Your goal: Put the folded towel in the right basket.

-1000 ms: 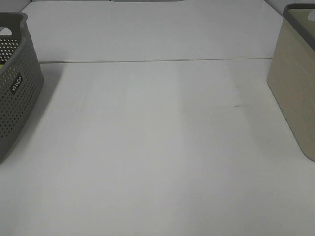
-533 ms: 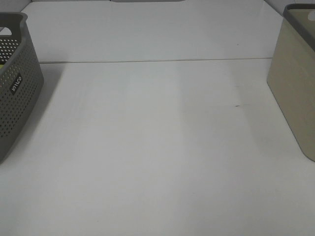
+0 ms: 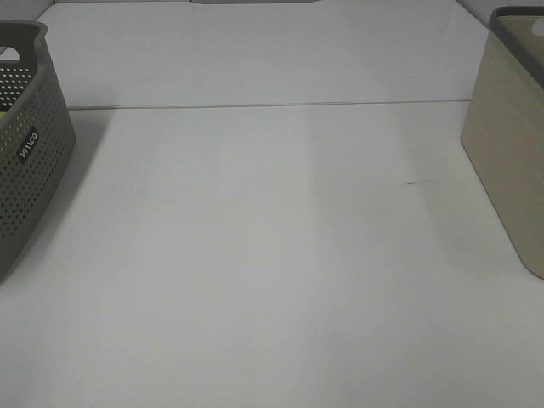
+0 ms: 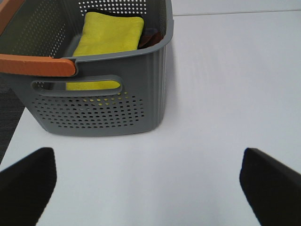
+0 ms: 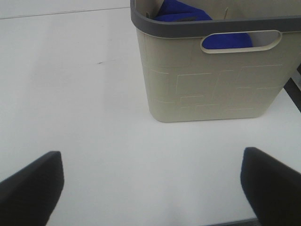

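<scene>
A yellow folded towel (image 4: 110, 37) lies inside the grey perforated left basket (image 4: 113, 108), beside a dark red item (image 4: 151, 36). The beige right basket (image 5: 211, 80) holds a blue cloth (image 5: 188, 14). In the exterior high view the grey basket (image 3: 25, 161) stands at the left edge and the beige basket (image 3: 510, 161) at the right edge. My left gripper (image 4: 150, 188) is open and empty, over the table short of the grey basket. My right gripper (image 5: 150, 188) is open and empty, short of the beige basket. Neither gripper shows in the exterior high view.
The white table (image 3: 272, 255) stretches between the two baskets, with a seam line (image 3: 272, 105) across the back. An orange handle (image 4: 37, 65) crosses the grey basket's near rim. The table's edge and dark floor (image 4: 9, 108) lie beside the grey basket.
</scene>
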Tool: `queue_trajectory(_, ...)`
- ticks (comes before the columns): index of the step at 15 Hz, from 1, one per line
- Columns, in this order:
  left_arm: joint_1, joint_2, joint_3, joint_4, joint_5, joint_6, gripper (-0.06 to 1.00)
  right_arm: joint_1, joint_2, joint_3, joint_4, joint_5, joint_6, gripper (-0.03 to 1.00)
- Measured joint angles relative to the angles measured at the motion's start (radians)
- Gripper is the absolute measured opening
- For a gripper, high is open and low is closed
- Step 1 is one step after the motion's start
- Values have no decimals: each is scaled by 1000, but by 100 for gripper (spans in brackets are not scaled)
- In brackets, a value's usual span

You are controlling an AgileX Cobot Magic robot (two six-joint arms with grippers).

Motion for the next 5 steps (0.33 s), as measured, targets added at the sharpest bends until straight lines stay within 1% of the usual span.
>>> queue_trajectory(5, 0, 0, 0, 0, 0, 0, 99, 0, 0, 0, -1, 0, 0, 97)
